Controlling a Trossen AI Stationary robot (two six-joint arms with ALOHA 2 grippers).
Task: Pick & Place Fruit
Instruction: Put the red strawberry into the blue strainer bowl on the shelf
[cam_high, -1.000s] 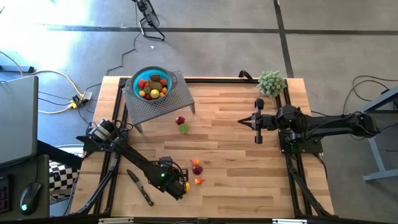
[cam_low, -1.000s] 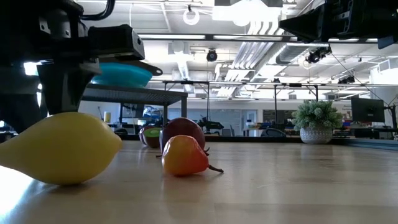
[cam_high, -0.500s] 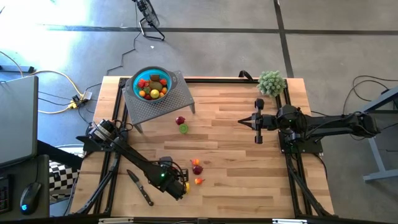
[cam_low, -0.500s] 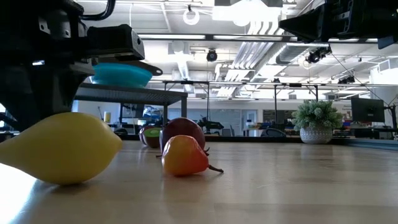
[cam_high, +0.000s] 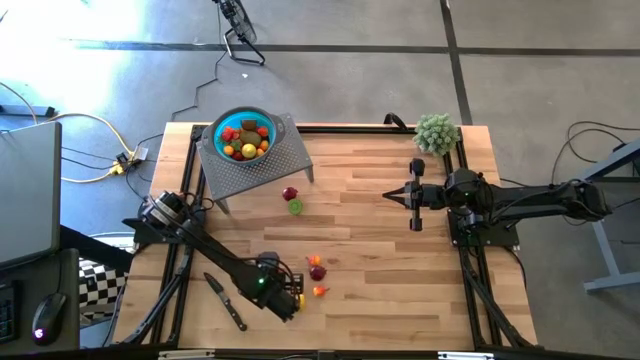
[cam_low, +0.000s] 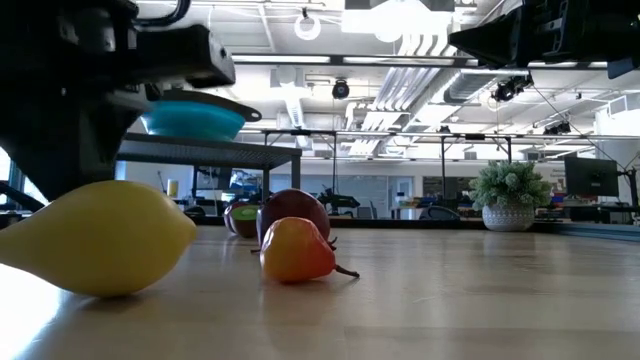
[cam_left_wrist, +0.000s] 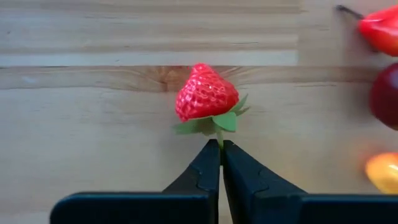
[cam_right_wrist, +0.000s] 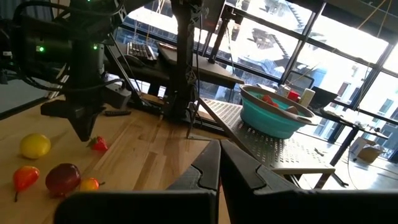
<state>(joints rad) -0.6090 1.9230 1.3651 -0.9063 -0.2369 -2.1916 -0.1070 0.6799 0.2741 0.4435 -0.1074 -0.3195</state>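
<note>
Wooden tabletop, near edge — your left gripper (cam_left_wrist: 221, 146) had its jaws pinched shut on the strawberry's (cam_left_wrist: 206, 93) green stem; right gripper (cam_high: 392, 197) waited, shut and empty, near the plant ball (cam_high: 436, 132).

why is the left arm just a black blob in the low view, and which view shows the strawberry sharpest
Low view: the left gripper is backlit by bright ceiling lights, so it reads as silhouette; the near lemon looms large. Left wrist view: the strawberry is crisp and evenly lit, its stem pinched between the shut fingertips.

Wood table (cam_high: 380, 240): loose fruit (cam_high: 316, 268), knife (cam_high: 224, 300), plant ball (cam_high: 435, 132), metal stand (cam_high: 265, 160).
</note>
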